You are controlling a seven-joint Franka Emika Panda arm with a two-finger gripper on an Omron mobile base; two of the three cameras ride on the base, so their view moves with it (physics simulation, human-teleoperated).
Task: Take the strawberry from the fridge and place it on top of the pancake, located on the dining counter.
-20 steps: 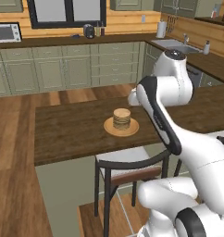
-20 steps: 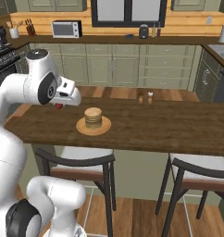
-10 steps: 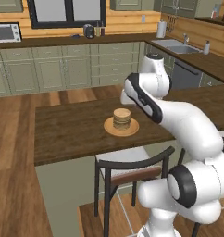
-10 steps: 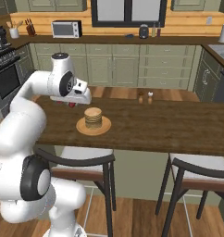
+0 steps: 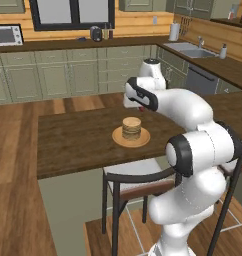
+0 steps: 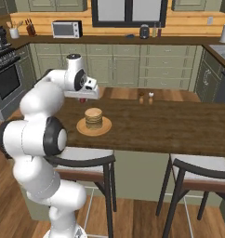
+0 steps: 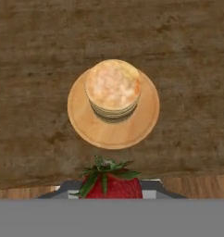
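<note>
The gripper (image 6: 89, 89) pinches the strawberry (image 7: 110, 181), bottom centre of the hand view; the pancake (image 7: 113, 86) sits centre frame. I'd centre over the stack, then lower before releasing.

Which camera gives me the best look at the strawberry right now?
The hand view: the strawberry sits large at the bottom, red with green leaves, held in the claw, just short of the pancake. In the left base view it is a small red speck under the hand, and in the right base view too.
</note>
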